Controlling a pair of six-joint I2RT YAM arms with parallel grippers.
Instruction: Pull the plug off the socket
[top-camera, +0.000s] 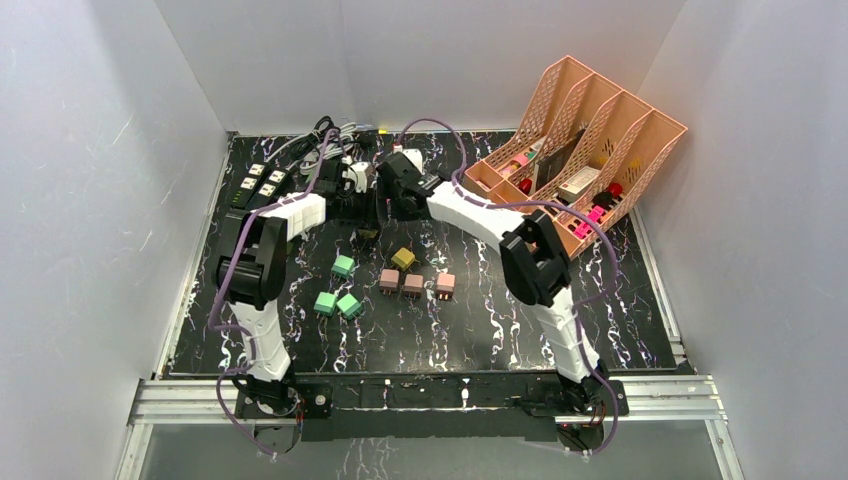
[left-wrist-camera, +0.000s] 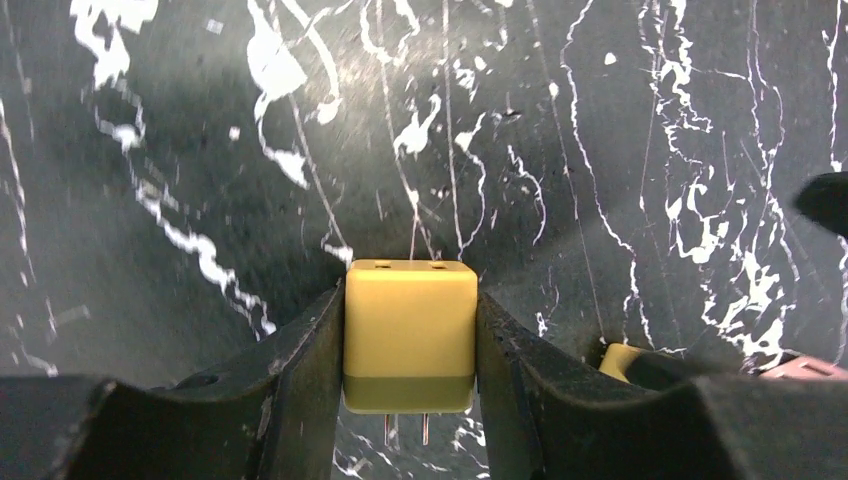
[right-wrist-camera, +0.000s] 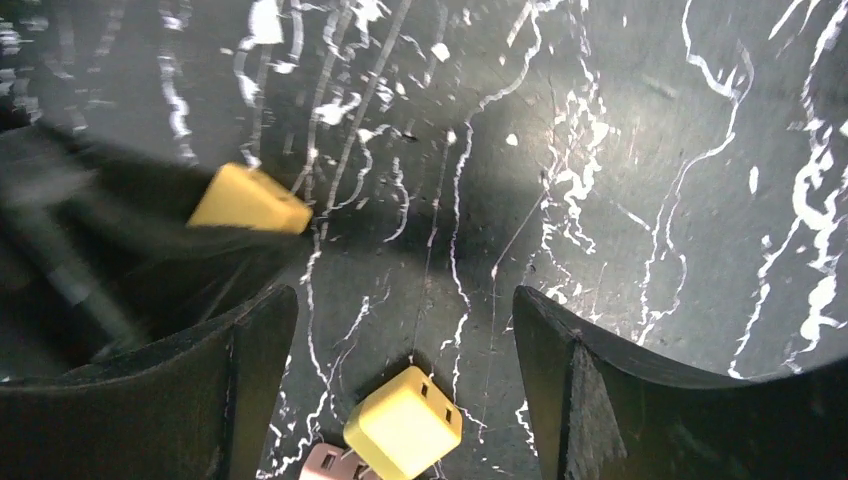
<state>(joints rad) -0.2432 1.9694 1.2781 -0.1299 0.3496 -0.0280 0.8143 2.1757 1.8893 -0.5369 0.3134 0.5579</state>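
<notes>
You face a plain white enclosure: pale walls (top-camera: 90, 150) close off the left, back and right. Your table (top-camera: 480, 335) is black with white marble veining, its surface catching soft glare, and a metal rail (top-camera: 180, 400) runs along its near edge.

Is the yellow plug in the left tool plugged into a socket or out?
Out. The left tool grips the yellow plug, and its two metal prongs stick out bare, no socket on them.
</notes>
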